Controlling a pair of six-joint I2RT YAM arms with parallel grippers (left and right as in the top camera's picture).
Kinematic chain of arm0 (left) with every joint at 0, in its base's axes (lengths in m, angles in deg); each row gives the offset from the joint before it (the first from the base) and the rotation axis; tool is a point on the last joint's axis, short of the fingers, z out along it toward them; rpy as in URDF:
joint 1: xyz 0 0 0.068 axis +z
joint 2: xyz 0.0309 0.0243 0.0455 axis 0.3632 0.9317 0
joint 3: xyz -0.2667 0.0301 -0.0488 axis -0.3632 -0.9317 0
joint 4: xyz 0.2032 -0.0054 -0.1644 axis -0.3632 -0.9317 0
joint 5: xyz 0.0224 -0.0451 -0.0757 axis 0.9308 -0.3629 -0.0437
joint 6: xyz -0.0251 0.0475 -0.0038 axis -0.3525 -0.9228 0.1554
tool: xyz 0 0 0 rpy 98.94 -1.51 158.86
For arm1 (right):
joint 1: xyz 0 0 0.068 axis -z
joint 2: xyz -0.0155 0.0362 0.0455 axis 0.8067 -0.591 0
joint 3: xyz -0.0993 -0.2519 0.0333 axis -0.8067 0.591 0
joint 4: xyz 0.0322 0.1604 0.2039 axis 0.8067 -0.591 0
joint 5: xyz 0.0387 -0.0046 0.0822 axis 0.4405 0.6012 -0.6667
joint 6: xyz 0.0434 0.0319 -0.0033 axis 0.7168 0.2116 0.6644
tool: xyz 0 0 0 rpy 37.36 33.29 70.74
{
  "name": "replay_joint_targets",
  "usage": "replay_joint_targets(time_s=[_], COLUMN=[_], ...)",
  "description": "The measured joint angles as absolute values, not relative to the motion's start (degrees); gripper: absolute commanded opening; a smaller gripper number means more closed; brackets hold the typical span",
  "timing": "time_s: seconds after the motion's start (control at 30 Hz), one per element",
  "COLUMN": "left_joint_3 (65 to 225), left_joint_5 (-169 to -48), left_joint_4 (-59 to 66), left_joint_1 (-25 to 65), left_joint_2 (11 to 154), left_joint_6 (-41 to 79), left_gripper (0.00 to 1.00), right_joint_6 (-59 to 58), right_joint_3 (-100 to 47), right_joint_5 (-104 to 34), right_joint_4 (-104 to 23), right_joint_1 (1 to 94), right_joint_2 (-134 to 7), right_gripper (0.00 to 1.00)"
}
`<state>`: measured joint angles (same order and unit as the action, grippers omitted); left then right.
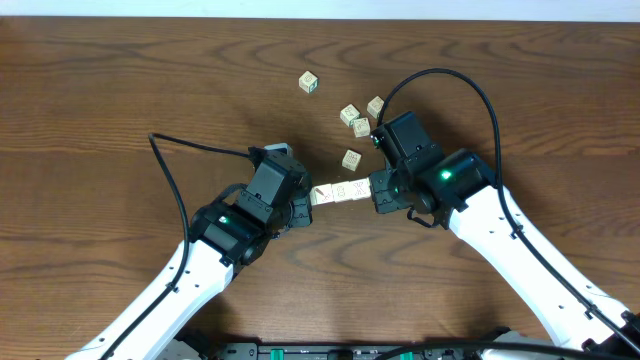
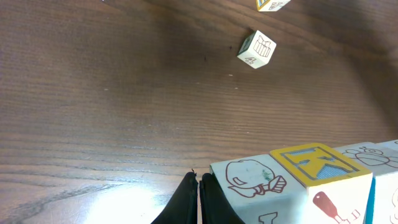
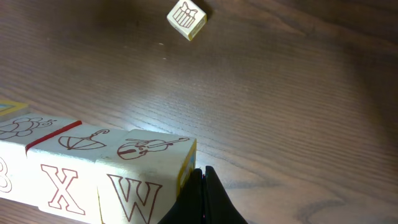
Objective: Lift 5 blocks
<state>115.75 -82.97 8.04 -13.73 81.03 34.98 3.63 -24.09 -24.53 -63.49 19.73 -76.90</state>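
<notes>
Row of blocks is clamped endwise between left gripper and right gripper, both with fingers pressed together. Loose blocks lie ahead of right gripper.

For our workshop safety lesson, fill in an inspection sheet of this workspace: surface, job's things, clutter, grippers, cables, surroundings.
Surface: brown wooden table, grain visible.
Job's things: row of blocks between the grippers; five loose blocks beyond it.
Clutter: nothing seen.
Grippers: left gripper and right gripper both shut, each against one end of the row.
Cables: black cable by the left arm; black cable loop over the right arm.
Surroundings: pale strip past the table's far edge.
</notes>
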Motion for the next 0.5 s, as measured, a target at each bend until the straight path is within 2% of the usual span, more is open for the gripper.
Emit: replay_joint_targets(time_s=[0.5], left_joint_3=[115.8], left_joint_5=[-83.0], left_joint_4=[8.0], left_joint_1=[-13.7], left_joint_2=[80.9], left_joint_6=[35.0], left_gripper=[0.07], right_joint_6=[3.6], right_joint_3=[-24.1], right_joint_5=[-24.5], right_joint_4=[-63.5], right_joint_1=[19.7], right_joint_2=[-76.9], right_gripper=[0.01])
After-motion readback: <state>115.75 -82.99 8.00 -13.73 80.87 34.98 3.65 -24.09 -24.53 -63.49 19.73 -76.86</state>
